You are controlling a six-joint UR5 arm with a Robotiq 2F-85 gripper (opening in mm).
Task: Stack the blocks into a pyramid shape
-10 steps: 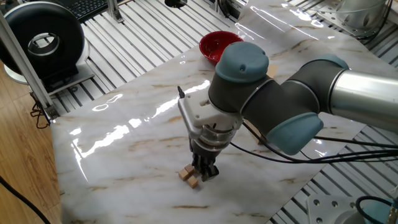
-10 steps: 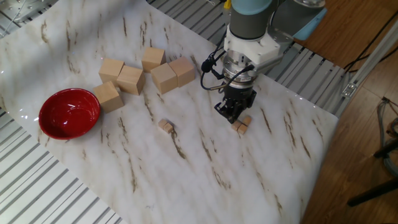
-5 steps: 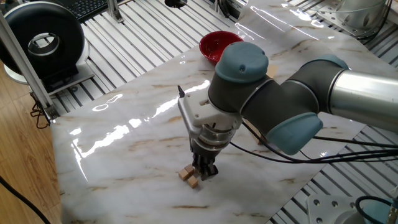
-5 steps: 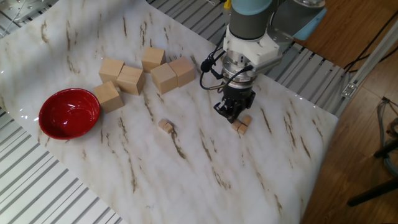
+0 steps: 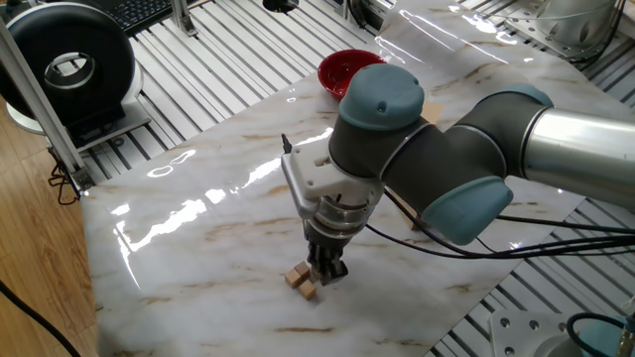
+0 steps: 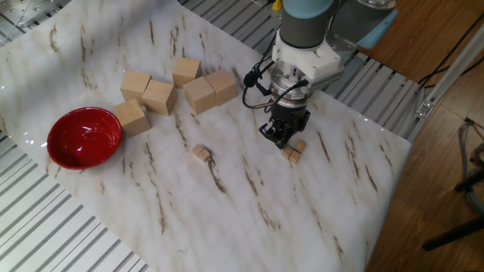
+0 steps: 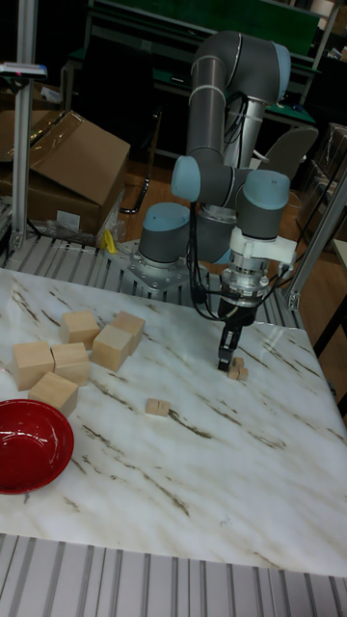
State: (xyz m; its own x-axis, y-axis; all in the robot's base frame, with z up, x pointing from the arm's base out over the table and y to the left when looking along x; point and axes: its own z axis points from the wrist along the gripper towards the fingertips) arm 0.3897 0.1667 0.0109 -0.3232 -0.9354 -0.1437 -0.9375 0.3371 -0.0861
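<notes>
Gripper: gripper (image 6: 284, 137) low over the cube cluster; fingers look nearly together, grip on a cube cannot be told.
Cluster: small cubes (image 5: 303, 283) touching on the tabletop (image 6: 242, 196), probably the pyramid base.
Stray cubes: two small cubes side by side apart, toward the red bowl (image 6: 83, 137); likely still to fetch.

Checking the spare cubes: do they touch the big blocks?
Apart. The other fixed view shows bare marble between the two stray cubes and the big blocks.
</notes>
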